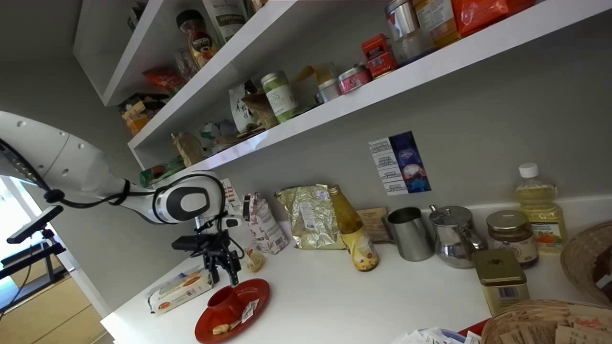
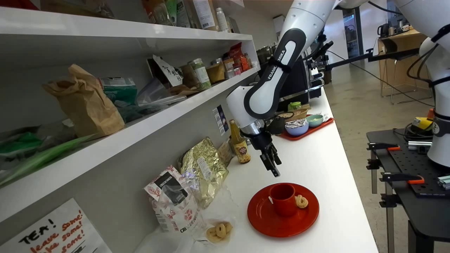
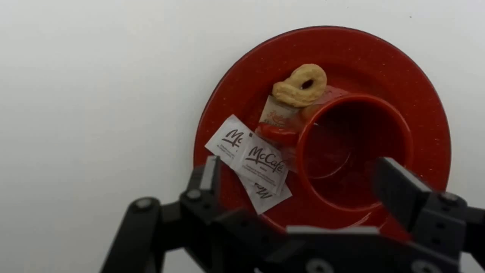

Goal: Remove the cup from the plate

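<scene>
Standing upright on the red plate point(image 3: 333, 47), the red handled mug point(image 3: 352, 151) shows its mouth to the wrist view, its axis running roughly the way the gripper point(image 1: 224, 281) reaches. The fingers point(image 3: 398, 184) are spread wide with nothing held; in an exterior view a gap shows between the fingertips point(image 2: 275, 172) and the rim below. What the next move turns on is a sideways offset: in the wrist view the mug lies towards the picture's right of the space between the fingers, so one finger overlaps its mouth while the other falls beyond the handle point(image 3: 278, 134), over the plate's edge. That handle points roughly along the closing line. My judgement is that a straight descent could put one finger inside and pinch the handle-side wall; straddling the whole mug would need a shift to the picture's right first. Beside the handle lie McCafé packets point(image 3: 261, 163), a beige paper packet point(image 3: 276, 112) and a ring-shaped biscuit point(image 3: 291, 93), which the outer finger might snag; whether the mug rests on any, I cannot tell. Under the plate is a white countertop point(image 2: 341, 225), with more ring biscuits point(image 2: 220, 230) near the plate and a gold foil bag point(image 2: 205, 172) farther off.
</scene>
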Controlling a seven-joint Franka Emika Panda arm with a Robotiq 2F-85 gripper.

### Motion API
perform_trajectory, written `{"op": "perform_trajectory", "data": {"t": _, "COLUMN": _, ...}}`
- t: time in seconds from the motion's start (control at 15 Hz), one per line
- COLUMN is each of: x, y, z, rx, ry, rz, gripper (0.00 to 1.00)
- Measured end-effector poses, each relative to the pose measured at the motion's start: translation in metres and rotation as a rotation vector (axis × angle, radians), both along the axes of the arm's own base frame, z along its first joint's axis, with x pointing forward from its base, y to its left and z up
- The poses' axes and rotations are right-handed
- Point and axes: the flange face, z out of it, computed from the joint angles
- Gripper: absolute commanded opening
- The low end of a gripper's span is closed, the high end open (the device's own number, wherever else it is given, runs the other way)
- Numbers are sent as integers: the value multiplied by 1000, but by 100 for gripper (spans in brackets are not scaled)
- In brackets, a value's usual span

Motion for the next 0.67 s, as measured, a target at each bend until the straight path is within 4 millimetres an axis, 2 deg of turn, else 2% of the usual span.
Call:
{"op": "perform_trajectory", "data": {"t": 0.33, "x": 11, "y": -7, "z": -26, "rx": -25, "ry": 19, "rz": -5, "gripper": 100}}
{"op": "perform_trajectory", "data": {"t": 0.67, "x": 22, "y": -9, "z": -33, "rx": -26, "ry": 16, "rz": -12, "gripper": 100}}
